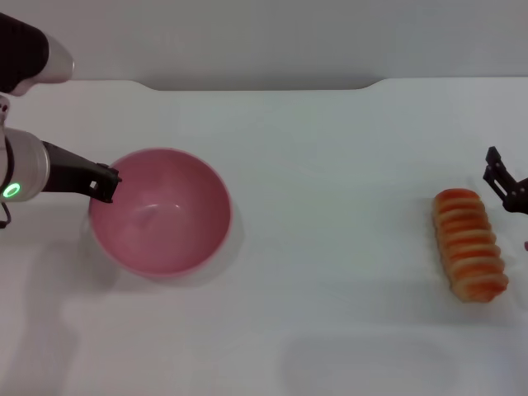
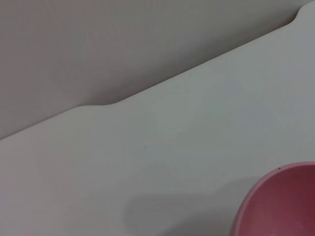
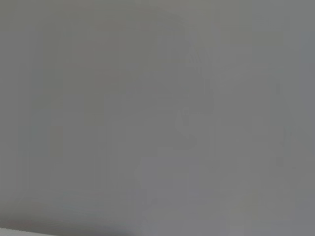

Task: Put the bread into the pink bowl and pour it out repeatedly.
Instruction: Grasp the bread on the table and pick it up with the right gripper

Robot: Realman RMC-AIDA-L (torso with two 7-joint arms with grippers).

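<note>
The white table (image 1: 330,247) holds the pink bowl (image 1: 161,213), which is upright with nothing in it. The bread (image 1: 469,243) lies far to the bowl's right. The left pincer (image 1: 106,183) touches the bowl's left rim; the right pincer (image 1: 505,188) is just beside the bread. I cannot tell how either pincer's fingers stand.

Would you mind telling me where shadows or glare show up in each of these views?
Head view: the pink bowl carries a faint sheen inside and casts a soft shadow on the table; the bread shows no glare. Left wrist view: a dim shadow lies beside the bowl's rim. Right wrist view: plain grey, nothing distinguishable.
</note>
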